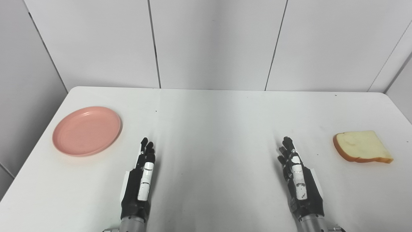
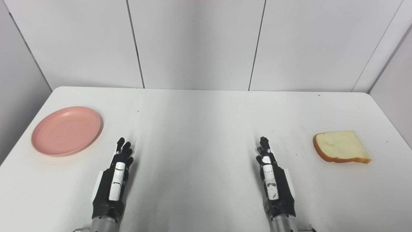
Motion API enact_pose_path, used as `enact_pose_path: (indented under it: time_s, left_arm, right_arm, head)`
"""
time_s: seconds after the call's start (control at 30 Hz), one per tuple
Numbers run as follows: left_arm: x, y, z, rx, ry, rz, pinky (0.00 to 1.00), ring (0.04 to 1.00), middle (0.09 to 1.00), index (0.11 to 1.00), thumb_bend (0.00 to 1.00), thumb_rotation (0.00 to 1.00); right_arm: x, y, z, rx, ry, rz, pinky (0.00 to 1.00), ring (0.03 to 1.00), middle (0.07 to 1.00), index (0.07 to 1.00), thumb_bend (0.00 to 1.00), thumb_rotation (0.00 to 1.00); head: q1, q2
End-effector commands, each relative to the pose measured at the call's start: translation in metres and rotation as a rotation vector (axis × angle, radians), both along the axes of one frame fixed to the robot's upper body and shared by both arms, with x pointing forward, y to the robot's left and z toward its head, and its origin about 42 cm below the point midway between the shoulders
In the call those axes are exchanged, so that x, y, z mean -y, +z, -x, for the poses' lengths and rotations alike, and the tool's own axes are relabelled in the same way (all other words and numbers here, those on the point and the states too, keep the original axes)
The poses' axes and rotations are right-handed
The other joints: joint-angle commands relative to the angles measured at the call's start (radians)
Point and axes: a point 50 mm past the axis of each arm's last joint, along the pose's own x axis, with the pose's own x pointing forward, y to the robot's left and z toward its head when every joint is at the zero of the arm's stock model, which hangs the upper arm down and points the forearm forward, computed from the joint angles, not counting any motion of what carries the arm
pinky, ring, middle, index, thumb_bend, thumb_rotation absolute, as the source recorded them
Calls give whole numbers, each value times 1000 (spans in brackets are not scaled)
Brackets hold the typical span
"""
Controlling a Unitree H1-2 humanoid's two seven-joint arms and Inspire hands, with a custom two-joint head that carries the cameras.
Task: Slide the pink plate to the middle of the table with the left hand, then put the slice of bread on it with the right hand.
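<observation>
clearly nothing has begun: the pink plate (image 1: 87,130) sits far left, the bread (image 1: 362,146) far right. the left hand (image 1: 143,175) and right hand (image 1: 297,177) hold nothing, fingers extended. i'd press the plate's far-left rim and push it steadily toward the middle.

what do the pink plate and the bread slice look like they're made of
Pink plate: probably plastic or melamine, judging by its uniform matte colour, soft sheen and thin raised rim. Bread slice: possibly a foam or plastic replica, since the crust is very even and orange-brown and the crumb smooth and pale; real bread cannot be ruled out.
</observation>
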Motion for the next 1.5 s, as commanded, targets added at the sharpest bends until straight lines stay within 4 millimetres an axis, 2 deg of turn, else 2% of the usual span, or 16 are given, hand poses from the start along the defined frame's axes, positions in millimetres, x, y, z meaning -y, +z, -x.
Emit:
enact_pose_path:
  time_s: [0.0,1.47]
  left_arm:
    - [4,3,-4,-6,-15,5,1000,1000,1000,1000,749,927]
    - [3,4,-4,-15,-26,4,1000,1000,1000,1000,737,926]
  right_arm:
    - [5,-8,3,1,-19,1,1000,1000,994,957,867,962]
    - [3,-7,3,-2,-28,2,1000,975,980,951,851,950]
  head:
    - [0,0]
    - [-4,1]
